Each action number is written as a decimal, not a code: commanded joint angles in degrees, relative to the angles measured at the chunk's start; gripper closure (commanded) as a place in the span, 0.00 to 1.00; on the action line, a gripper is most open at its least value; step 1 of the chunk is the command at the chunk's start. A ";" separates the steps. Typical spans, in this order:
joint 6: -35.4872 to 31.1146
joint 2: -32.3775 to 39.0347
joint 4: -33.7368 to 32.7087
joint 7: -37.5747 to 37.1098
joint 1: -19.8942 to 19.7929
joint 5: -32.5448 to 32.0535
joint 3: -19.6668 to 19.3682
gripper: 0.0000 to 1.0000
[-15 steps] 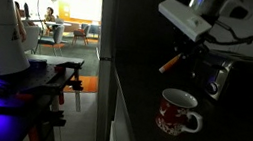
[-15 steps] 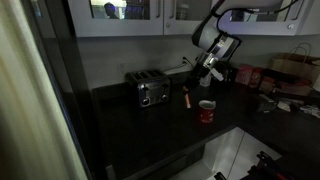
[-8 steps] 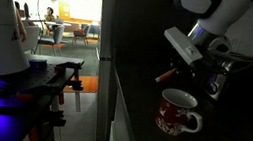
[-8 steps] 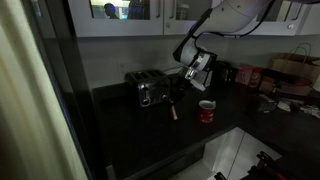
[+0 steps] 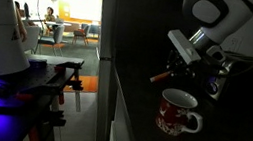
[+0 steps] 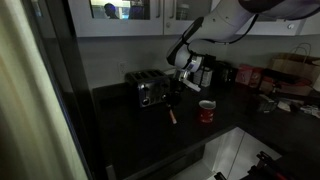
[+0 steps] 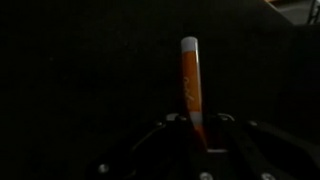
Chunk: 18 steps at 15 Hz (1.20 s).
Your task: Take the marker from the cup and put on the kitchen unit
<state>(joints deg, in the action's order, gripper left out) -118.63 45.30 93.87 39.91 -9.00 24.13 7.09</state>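
Note:
My gripper is shut on the marker, an orange stick that slants down from the fingers. In the wrist view the marker points away from the jaws over the dark kitchen unit. In an exterior view the marker hangs low above the kitchen unit, between the toaster and the cup. The red patterned cup stands upright, to the side of and below the gripper. Whether the marker tip touches the counter I cannot tell.
A silver toaster stands on the counter close beside the gripper. Dark jars, boxes and a paper bag line the back of the counter. The counter's front edge drops to the floor.
The gripper has carried the marker away from above the cup, sideways towards the toaster and lower over the counter. The cup has not moved.

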 commanded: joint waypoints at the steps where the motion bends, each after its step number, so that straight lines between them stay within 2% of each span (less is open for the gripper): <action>1: 7.49 2.23 -4.42 -9.82 0.42 -3.01 -0.31 0.95; 4: 11.45 3.57 -6.58 -13.06 0.31 -2.81 -0.01 0.95; 5: 12.23 3.96 -7.26 -13.95 0.56 -3.17 -0.26 0.56; 6: 12.77 4.23 -7.82 -14.09 0.61 -3.39 -0.26 0.55; 8: 13.51 4.80 -8.86 -14.91 0.50 -3.44 -0.41 0.41; 10: 11.47 4.31 -8.25 -13.52 -0.03 -3.26 -0.36 0.26; 13: 3.07 1.77 -4.75 -10.31 -1.35 -2.20 -0.37 0.03; 14: 0.59 0.98 -3.73 -8.99 -2.22 -1.59 0.15 0.00; 18: -6.72 -2.60 0.79 -9.20 -3.66 -1.02 0.35 0.00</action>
<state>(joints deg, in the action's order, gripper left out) -119.81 47.15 88.53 30.25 -11.89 22.28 6.83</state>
